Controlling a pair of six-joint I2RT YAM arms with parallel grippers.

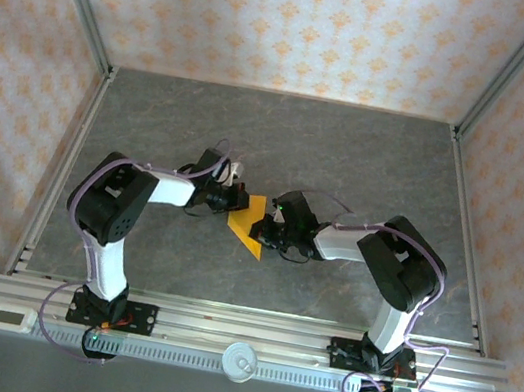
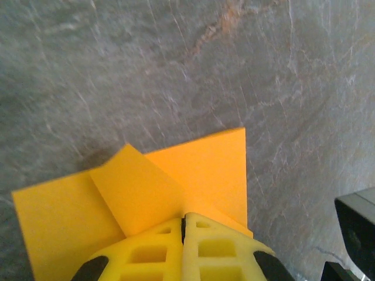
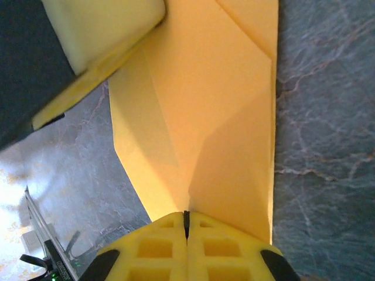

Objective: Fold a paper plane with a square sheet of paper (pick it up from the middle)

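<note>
The left hand (image 2: 183,221) is fully closed, its yellow tips pinching one edge of the orange paper (image 2: 193,170). The right hand (image 3: 187,215) is likewise shut on the opposite edge, so the sheet sits between them over the middle of the surface (image 1: 351,151). One flap is turned over and a few creases show, but I judge the plane only partly made, with the wings left to fold.

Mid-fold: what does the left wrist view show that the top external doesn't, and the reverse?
Left wrist: a folded flap lying across the orange paper, left gripper shut on its near edge. Top external: the right gripper at the paper's opposite side, both arms leaning in over the table. Both: the paper, pinched by the left gripper.
</note>
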